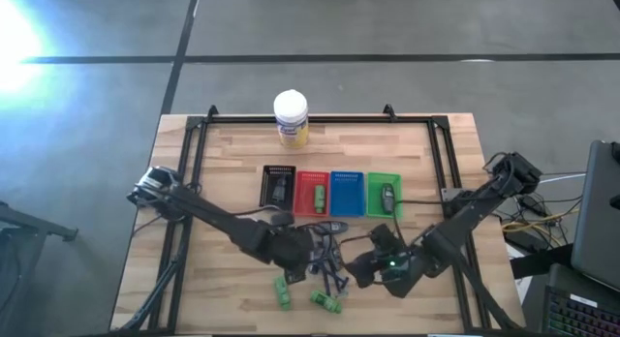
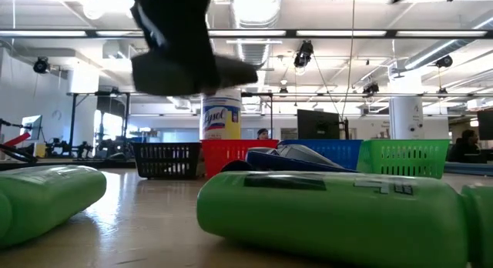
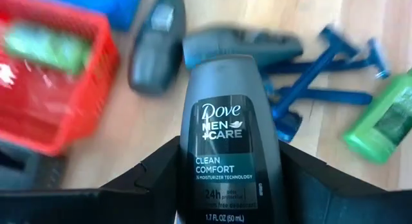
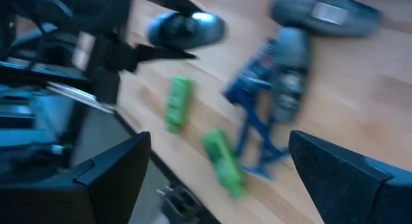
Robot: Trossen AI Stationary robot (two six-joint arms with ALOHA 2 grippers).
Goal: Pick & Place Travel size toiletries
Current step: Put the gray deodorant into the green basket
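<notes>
The dark grey plastic travel bottle [image 3: 229, 143] you held read "Dove MEN+CARE", "CLEAN COMFORT", "24h" and "1.7 FL OZ (50 mL)" in white on its label. It sat between the two dark fingers of your left gripper [image 3: 228, 185], which were clamped on its sides, above the wooden table [image 1: 223, 153] just in front of the tray row. Past it lay a grey-silver oval container [image 3: 156, 47], a second dark grey tube [image 3: 241, 47] and a tangle of blue-handled razors [image 3: 322, 76]. A bright green little bottle [image 3: 380, 118] lay near those razors, and you could see one more green bottle [image 4: 179, 103] lying on the boards near the front edge. One small item lay in the red mesh tray [image 1: 311, 193], one in the black tray [image 1: 277, 186] and one in the green tray [image 1: 385, 195]; the blue tray [image 1: 347, 193] stood between red and green. Your right gripper [image 1: 360, 269] hung beside the pile, its fingers [image 4: 347, 169] wide apart and holding nothing. At the table's far edge stood a white-lidded jar with a yellow label [image 2: 221, 118] reading "Lysol".
</notes>
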